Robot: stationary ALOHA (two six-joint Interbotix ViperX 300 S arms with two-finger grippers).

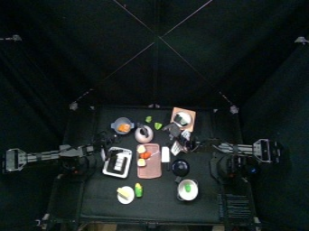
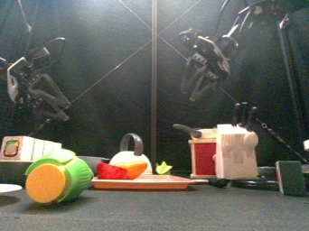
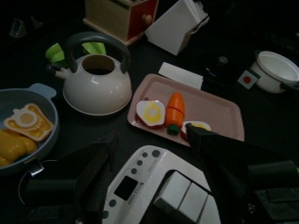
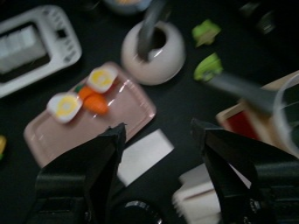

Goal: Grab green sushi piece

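Note:
The green sushi piece sits in a white pot near the table's front right corner. A white round rim in the left wrist view looks like the same pot. My right gripper is open and empty. It hangs high over the middle right of the table, beside the pink tray, well back from the sushi piece. My left gripper is open over a white device on the left, far from the piece.
The pink tray holds egg halves and a carrot. A white kettle stands behind it, with a blue bowl at the back left. A wooden block and a white knife block are at the right. A black pot lid sits just behind the sushi piece.

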